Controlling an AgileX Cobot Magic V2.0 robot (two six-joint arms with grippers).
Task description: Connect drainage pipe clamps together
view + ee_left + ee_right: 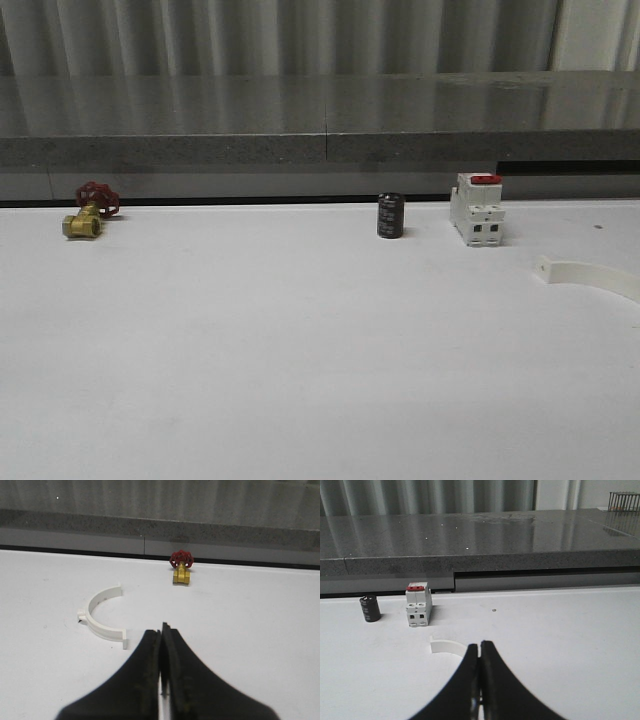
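Note:
One white half-ring drainage pipe clamp (101, 616) lies flat on the white table in the left wrist view, its open side toward the brass valve. My left gripper (161, 628) hovers just beside its nearer end tab, fingers pressed together with nothing between them. The other clamp (592, 274) lies at the right edge of the front view, cut off by the frame. In the right wrist view that clamp (447, 646) is partly hidden behind my right gripper (479, 644), which is shut and empty.
A brass valve with a red handwheel (89, 213) sits at the far left. A black cylinder (390, 216) and a white breaker with a red switch (476, 208) stand at the back. A grey ledge (320, 140) runs behind the table.

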